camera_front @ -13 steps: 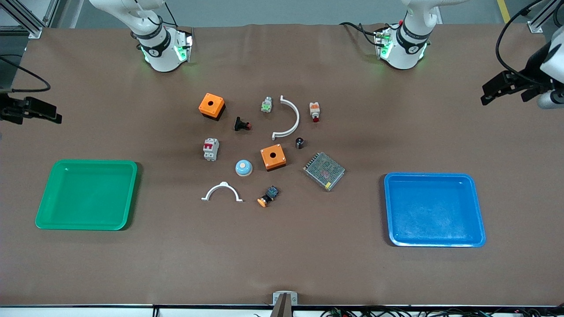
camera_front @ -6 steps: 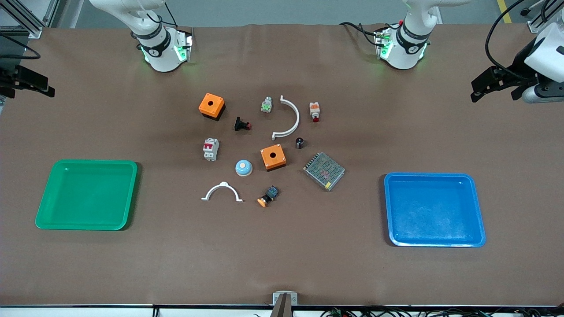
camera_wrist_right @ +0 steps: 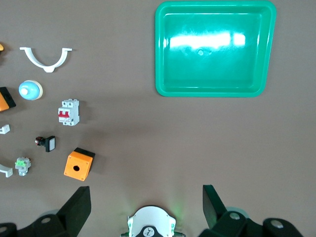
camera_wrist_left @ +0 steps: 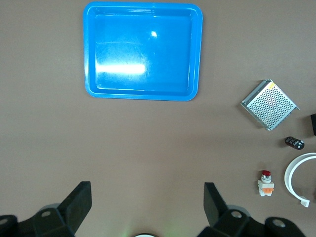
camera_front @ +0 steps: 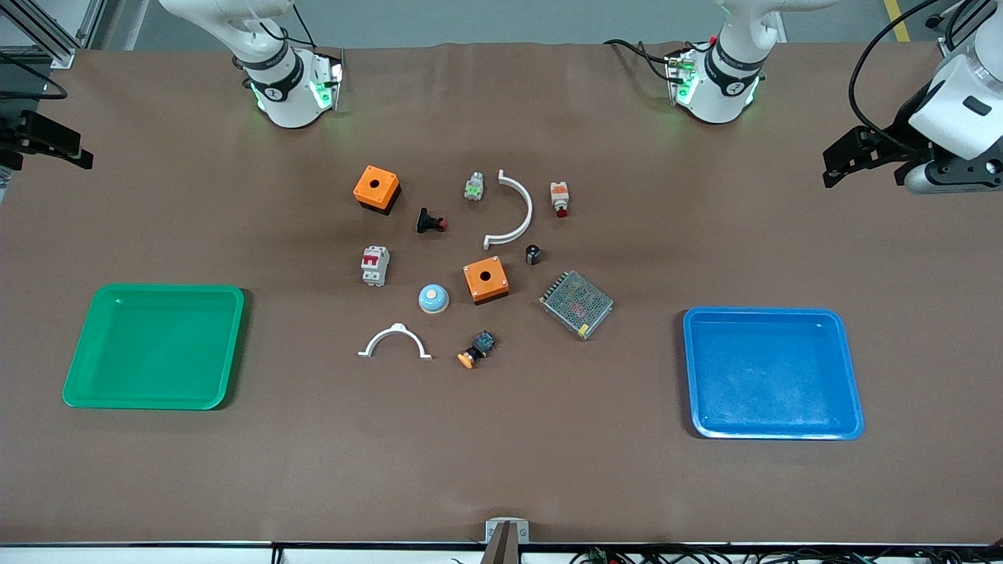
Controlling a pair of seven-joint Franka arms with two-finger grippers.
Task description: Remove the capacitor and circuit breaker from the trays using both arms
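Seen from the front, the surface [camera_front: 501, 470] carries two trays, one green tray [camera_front: 86, 392] and one blue tray [camera_front: 850, 376], two orange boxes [camera_front: 376, 188] [camera_front: 486, 280], two white arcs [camera_front: 513, 210] [camera_front: 396, 341], one capacitor [camera_front: 533, 254] and one breaker [camera_front: 374, 265]. The capacitor, a tiny black cylinder with a silvery end, sits at two o'clock of the nearer orange box, with a mesh power supply [camera_front: 576, 304] at five o'clock of it, apart. The breaker, a white block with red levers, lies at ten o'clock of a blue dome button [camera_front: 433, 298], nothing touching it. The left tool [camera_front: 842, 160] hangs released over the left arm's end; the right tool [camera_front: 47, 145], fingers also spread, hangs over the right arm's end
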